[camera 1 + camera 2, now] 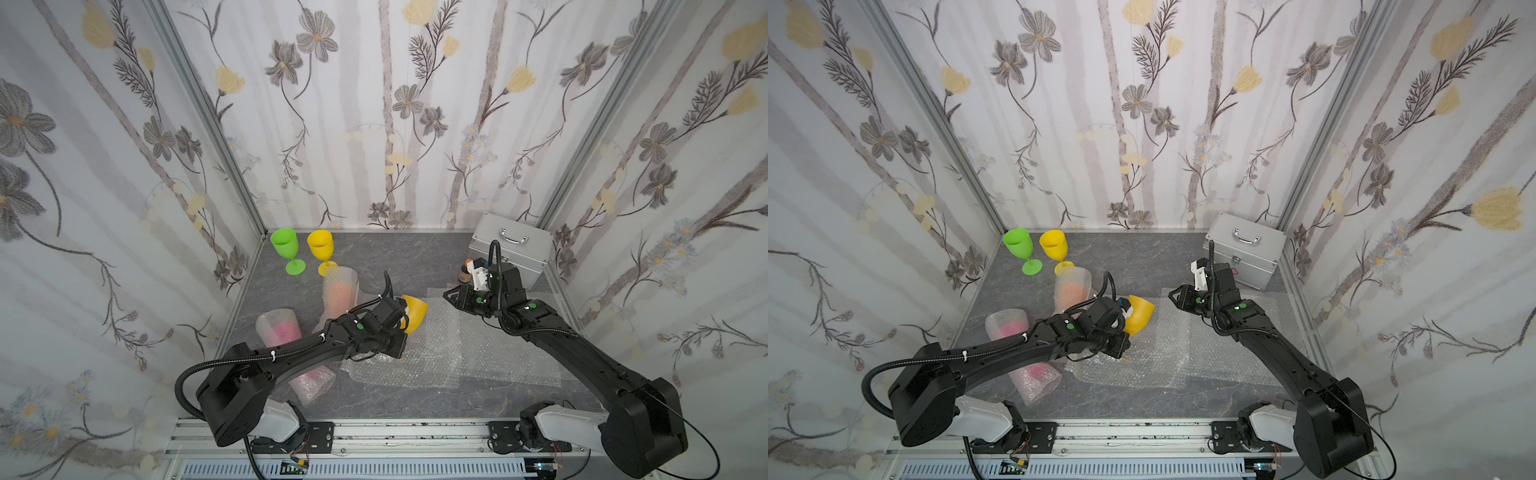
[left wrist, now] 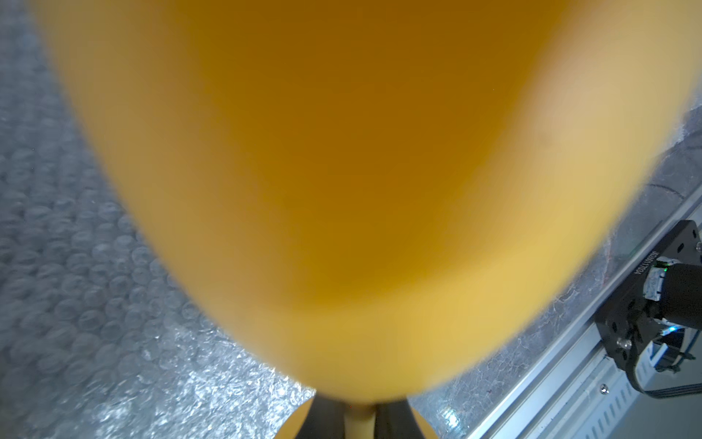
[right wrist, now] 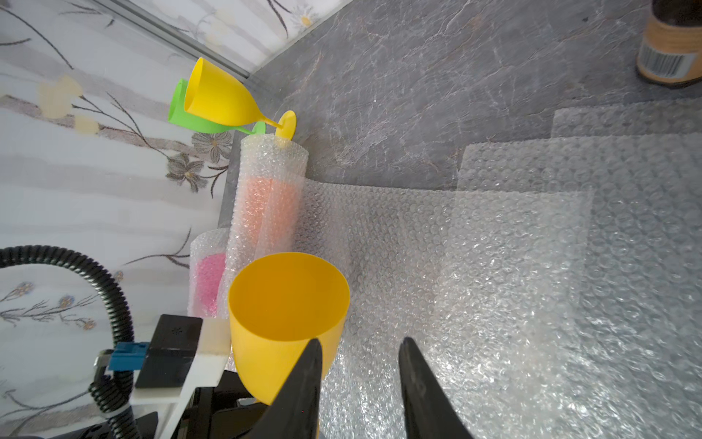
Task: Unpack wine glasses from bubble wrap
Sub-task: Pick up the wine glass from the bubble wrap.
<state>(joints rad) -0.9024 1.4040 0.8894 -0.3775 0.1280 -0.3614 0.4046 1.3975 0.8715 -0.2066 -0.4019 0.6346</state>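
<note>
My left gripper is shut on the thin stem of an amber-yellow wine glass, held tilted above the flat bubble wrap; its bowl fills the left wrist view. My right gripper hangs open and empty just right of that bowl, in both top views. A lime green glass and a yellow glass stand upright at the back left. An orange glass lies inside a bubble wrap roll, a pink one inside another roll.
A silver metal case stands at the back right, with a small orange-capped brown bottle in front of it. Flat bubble wrap sheets overlap across the middle and right of the grey table. Patterned walls close in three sides.
</note>
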